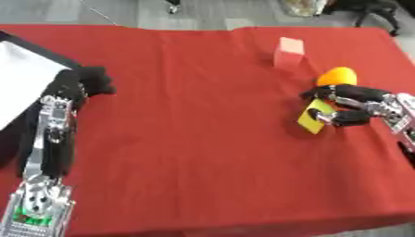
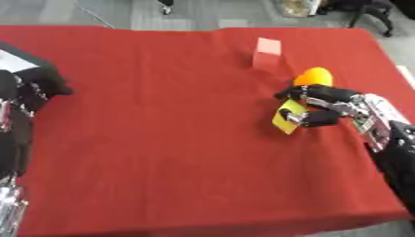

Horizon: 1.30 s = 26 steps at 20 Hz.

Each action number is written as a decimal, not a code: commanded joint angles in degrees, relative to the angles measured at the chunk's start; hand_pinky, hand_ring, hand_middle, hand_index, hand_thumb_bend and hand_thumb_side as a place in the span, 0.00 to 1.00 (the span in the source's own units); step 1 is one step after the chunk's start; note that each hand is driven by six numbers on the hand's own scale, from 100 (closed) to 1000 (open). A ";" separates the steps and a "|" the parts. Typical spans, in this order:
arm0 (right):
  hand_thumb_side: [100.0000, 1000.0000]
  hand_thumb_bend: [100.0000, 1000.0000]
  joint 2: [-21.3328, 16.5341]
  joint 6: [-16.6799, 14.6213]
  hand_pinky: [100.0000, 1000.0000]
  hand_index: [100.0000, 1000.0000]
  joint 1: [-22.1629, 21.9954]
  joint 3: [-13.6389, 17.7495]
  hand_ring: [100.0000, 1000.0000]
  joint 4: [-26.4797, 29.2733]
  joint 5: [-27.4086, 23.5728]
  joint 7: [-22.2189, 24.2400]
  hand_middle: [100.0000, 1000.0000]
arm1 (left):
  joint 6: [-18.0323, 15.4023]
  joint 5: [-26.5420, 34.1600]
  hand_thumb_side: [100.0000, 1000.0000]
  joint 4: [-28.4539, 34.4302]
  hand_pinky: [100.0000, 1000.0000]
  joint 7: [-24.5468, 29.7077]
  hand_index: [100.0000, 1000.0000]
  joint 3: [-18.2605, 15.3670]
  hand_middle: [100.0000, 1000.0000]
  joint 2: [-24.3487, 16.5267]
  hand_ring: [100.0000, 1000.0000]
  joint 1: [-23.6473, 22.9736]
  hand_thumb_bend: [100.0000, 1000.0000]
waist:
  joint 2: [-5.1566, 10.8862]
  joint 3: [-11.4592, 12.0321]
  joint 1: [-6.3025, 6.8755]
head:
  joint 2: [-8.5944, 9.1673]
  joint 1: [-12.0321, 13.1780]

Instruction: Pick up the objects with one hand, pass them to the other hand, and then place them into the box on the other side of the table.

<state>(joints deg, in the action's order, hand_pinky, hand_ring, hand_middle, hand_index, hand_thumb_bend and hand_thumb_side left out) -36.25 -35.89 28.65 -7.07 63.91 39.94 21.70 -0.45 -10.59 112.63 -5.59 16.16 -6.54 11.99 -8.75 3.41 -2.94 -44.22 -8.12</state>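
Yellow block sits tilted in my right hand [image 2: 324,107], on the right side of the surface [image 1: 203,139]. Fingers [image 2: 312,94] curl over its upper edge and the thumb [image 2: 317,119] closes on its lower part, so the block is pinched between them. I cannot tell whether its lower corner touches the red cloth or hangs just clear of it. The right forearm comes in from the right edge, silver at the wrist, black further back.

Just behind the fingers, touching or nearly touching them, lies an orange rounded object [image 1: 337,75]. Further back and a little to the left stands a pink block [image 1: 288,51], upright, apart from the orange object and from the hand.

Across the surface, well apart from all this, my left hand [image 1: 87,81] is raised above the cloth near the left edge. Its fingers are bent inward and I see nothing between them. The left forearm runs from the lower left corner up to it, silver frame with black casing, with a green spot near its base.

Beside the left hand, at the far left edge, the white inside of the box [image 1: 20,76] shows, with a dark rim along its upper side. Only part of it is in view.
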 commanded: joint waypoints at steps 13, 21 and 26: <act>1.00 0.06 -2.97 0.90 0.82 0.97 0.17 0.25 0.80 2.98 -2.49 0.97 0.85 | -0.07 0.20 1.00 0.74 0.73 0.03 0.70 0.11 0.55 -0.80 0.56 0.21 0.25 | 0.79 -0.13 0.00 | 0.10 0.18; 1.00 0.05 -2.96 1.08 0.82 0.97 0.04 0.29 0.80 4.41 -3.61 1.58 0.85 | -0.07 0.18 1.00 0.71 0.73 0.02 0.70 0.11 0.55 -0.82 0.56 0.16 0.25 | 0.81 -0.17 -0.01 | 0.10 0.18; 1.00 0.06 -2.97 1.07 0.82 0.97 -0.09 -0.06 0.81 4.86 -3.87 2.27 0.85 | -0.07 0.16 1.00 0.69 0.73 0.01 0.70 0.12 0.55 -0.83 0.56 0.13 0.25 | 0.81 -0.14 -0.05 | 0.10 0.23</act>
<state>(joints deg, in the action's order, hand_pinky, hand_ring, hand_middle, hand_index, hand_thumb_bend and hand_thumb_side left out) -36.73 -34.76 27.96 -7.45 67.59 36.49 23.70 -0.45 -10.59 112.63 -5.60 16.16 -6.57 11.66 -8.75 3.31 -2.95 -44.22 -8.05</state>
